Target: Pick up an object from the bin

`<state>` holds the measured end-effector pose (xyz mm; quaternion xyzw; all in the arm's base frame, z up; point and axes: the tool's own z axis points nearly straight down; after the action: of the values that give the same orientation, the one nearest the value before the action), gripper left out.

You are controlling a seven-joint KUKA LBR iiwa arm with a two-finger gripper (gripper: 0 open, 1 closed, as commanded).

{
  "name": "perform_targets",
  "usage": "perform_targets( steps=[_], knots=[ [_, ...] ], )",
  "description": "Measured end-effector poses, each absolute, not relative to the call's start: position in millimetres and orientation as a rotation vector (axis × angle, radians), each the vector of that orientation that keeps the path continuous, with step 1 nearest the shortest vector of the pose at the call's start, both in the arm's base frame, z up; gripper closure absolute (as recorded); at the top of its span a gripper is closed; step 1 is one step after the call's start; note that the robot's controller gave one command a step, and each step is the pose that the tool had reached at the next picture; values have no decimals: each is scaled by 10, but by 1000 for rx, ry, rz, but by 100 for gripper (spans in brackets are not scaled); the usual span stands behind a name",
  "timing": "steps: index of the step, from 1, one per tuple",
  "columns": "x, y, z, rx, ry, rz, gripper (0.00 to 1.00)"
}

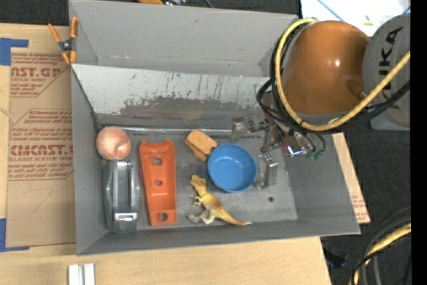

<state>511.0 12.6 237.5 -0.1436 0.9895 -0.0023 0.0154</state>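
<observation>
My gripper [268,167] hangs low at the right side of the bin, just to the right of a round blue bowl [231,169], close to its rim. A tan bread-shaped piece [200,143] lies left of the bowl's top edge. A yellow toy dinosaur [212,207] lies on the bin floor just below the bowl. Nothing shows in the gripper.
Further left lie an orange block with holes [158,181], a clear grey tape dispenser [121,193] and a pink peach-like ball [113,143]. The arm's orange dome and cables hang over the bin's right wall. Bare floor lies at the bin's lower right.
</observation>
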Motion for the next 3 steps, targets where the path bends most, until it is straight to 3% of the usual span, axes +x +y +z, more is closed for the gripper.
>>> perform_targets(
  steps=[1,2,3],
  knots=[
    [5082,210,2088,-464,3082,-3,0],
    [5519,-238,2815,-385,3081,-6,0],
    [5209,13,1894,-559,3068,-2,0]
  ],
)
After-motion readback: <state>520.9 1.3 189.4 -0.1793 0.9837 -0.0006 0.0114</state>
